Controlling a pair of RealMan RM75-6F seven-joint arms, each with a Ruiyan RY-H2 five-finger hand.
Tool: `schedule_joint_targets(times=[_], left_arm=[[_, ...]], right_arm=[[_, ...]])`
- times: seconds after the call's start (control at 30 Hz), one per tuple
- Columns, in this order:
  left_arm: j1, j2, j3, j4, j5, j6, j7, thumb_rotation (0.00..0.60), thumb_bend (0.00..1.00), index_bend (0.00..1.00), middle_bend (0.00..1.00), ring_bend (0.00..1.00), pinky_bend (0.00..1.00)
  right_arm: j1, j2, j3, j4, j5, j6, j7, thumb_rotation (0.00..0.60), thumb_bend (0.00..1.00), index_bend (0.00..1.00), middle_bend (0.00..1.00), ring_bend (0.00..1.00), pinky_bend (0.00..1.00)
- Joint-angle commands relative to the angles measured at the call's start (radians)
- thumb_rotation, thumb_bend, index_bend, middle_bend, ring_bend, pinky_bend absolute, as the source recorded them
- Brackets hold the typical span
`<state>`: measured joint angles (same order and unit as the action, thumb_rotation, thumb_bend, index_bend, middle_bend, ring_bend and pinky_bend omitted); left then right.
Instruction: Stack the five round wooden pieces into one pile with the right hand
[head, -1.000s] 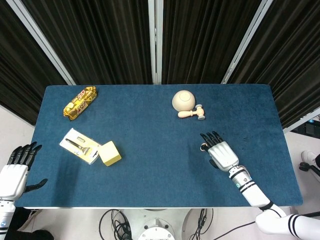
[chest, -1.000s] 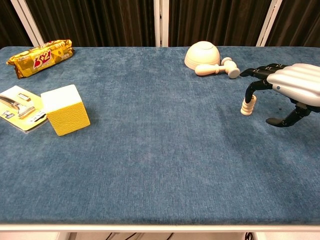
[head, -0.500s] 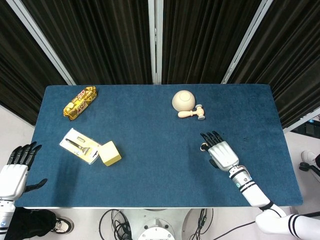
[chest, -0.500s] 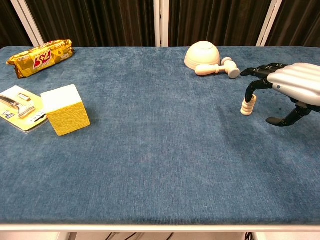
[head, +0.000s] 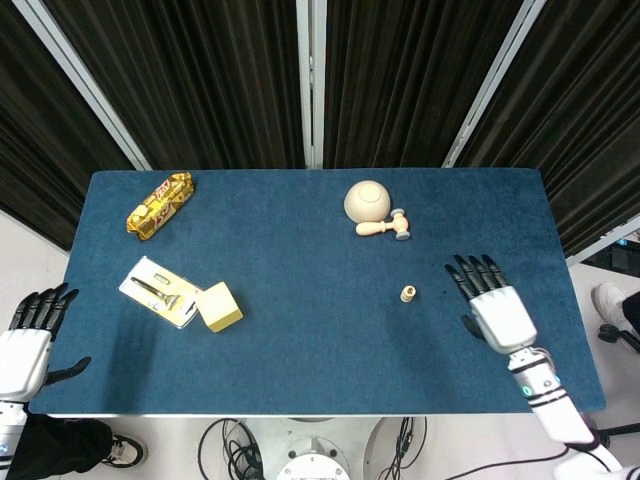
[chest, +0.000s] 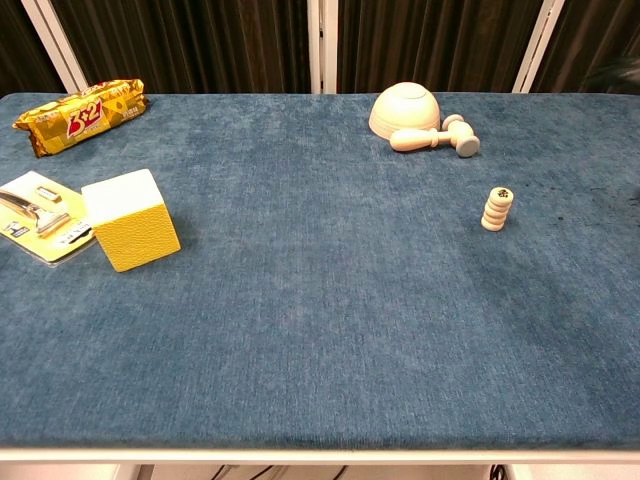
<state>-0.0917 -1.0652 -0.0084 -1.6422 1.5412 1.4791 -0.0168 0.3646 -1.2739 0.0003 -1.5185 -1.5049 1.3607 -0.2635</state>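
The round wooden pieces (chest: 496, 208) are seen as one short upright pile on the blue bench (chest: 300, 300), right of centre and a little nearer than the wooden bowl (chest: 404, 109) and the small wooden mallet (chest: 436, 137). In the chest view the pile is made out as a neat column of stacked discs, though the exact count cannot be read with certainty at this size. In the head view the same pile (head: 407, 293) is shown as a small pale spot standing alone on the cloth.

What has just changed is the place of the right robot hand (head: 493, 305). Half a second ago its fingertips were held directly over and against the top of the pile; now the hand has been drawn away to the right and is well apart from the pile, released, with the fingers spread flat and nothing held. It has passed almost out of the chest view. The pile has been left where it was and stays upright, without visible lean.

The left robot hand (head: 28, 335) is kept at the near left corner, off the bench edge, also released and empty.

From this it is judged that the last piece has been set and let go, and that the stacking is complete or very nearly so. The yellow block (chest: 130, 219), the snack packet (chest: 82, 113) and the razor card (chest: 35, 224) on the left are not involved.
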Motion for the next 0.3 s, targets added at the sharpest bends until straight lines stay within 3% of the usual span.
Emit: schedule_joint_targets(times=[0.03, 0.3], left_arm=[[0.0, -0.002, -0.002, 0.003, -0.003, 0.001, 0.004, 0.6, 0.14, 0.08, 0.0, 0.0, 0.0], [-0.002, -0.014, -0.004, 0.009, -0.003, 0.0, 0.023, 0.6, 0.14, 0.08, 0.0, 0.0, 0.0]], right_arm=[[-0.125, 0.053, -0.02, 0.066, 0.033, 0.118, 0.086, 0.6, 0.16, 0.0, 0.0, 0.0, 0.0], [-0.203, 0.056, -0.013, 0.142, 0.036, 0.189, 0.181, 0.6, 0.15, 0.0, 0.0, 0.0, 0.0]])
